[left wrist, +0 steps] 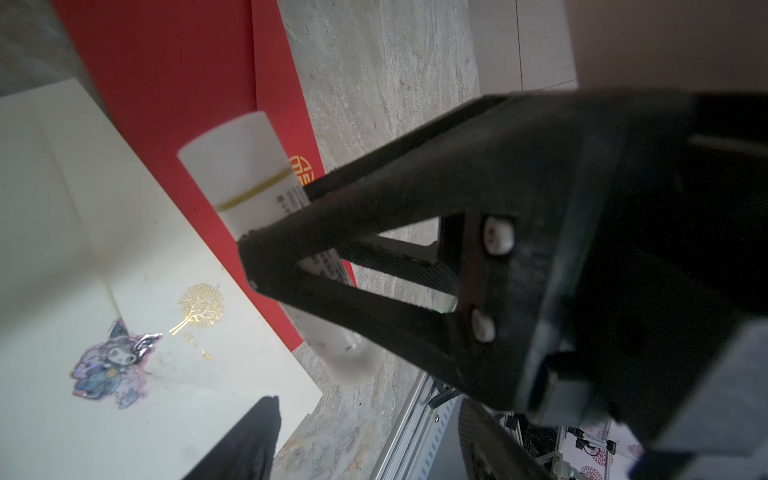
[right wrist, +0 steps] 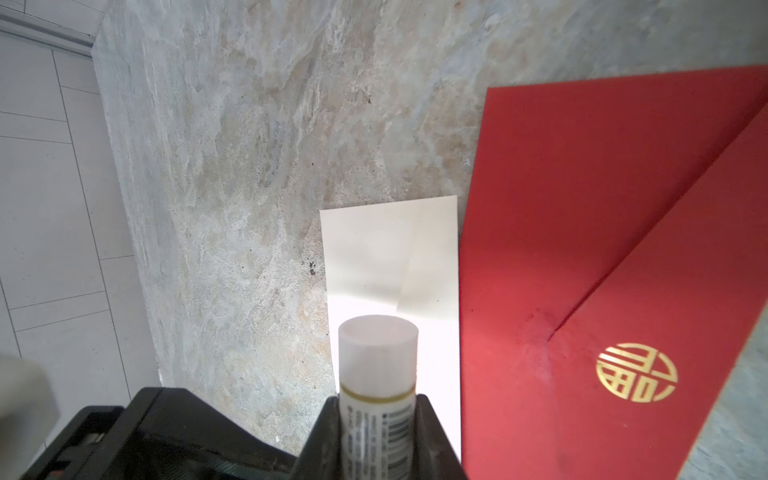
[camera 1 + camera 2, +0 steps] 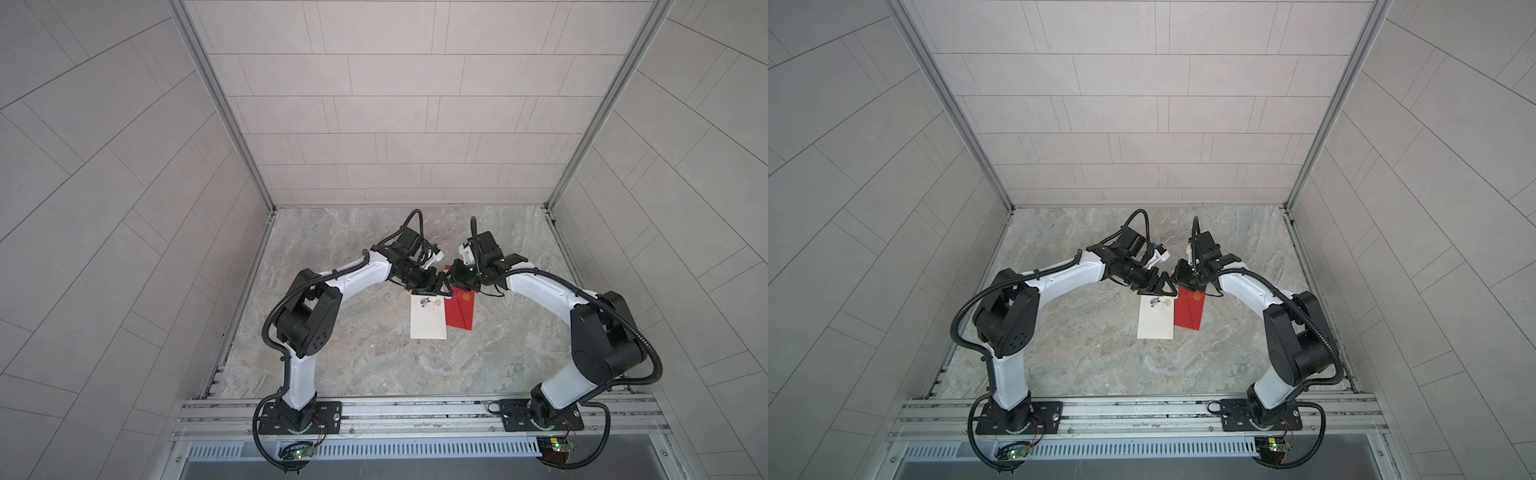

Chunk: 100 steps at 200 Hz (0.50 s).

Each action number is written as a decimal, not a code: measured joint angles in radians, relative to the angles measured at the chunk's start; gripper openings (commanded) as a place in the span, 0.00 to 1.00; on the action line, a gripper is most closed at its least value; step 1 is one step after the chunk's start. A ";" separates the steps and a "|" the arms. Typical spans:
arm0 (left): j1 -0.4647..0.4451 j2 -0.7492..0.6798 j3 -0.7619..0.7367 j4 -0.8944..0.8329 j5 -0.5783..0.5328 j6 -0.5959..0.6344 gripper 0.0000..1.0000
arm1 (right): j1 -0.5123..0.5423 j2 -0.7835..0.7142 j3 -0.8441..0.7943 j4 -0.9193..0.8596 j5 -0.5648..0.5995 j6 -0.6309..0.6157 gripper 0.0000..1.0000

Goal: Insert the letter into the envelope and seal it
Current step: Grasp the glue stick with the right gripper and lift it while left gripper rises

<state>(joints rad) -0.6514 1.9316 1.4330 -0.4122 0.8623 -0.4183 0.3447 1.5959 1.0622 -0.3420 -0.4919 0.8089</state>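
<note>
A red envelope (image 3: 459, 313) (image 2: 582, 249) with a gold emblem lies flat on the stone table, its flap folded down. Touching its left side lies a cream-white envelope-like piece (image 3: 428, 320) (image 1: 83, 249) with a cartoon sticker and a gold tree. No loose letter sheet shows. My right gripper (image 3: 453, 272) (image 2: 378, 405) is shut on a white glue stick (image 2: 378, 365) (image 1: 249, 178) with a gold band, held just above the far ends of both pieces. My left gripper (image 3: 441, 286) (image 1: 365, 449) hovers right beside it, open, with nothing between its fingers.
The marbled table (image 3: 374, 353) is boxed in by tiled walls at the back and both sides. An aluminium rail (image 3: 415, 411) with both arm bases runs along the front edge. The two wrists nearly meet above the middle of the table.
</note>
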 measured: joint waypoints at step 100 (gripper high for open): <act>0.000 0.022 0.000 0.116 -0.064 -0.089 0.47 | -0.008 -0.056 -0.022 0.106 -0.068 0.116 0.11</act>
<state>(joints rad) -0.6514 1.9537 1.4330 -0.2966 0.7986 -0.5068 0.3363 1.5402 1.0401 -0.2356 -0.5594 0.9253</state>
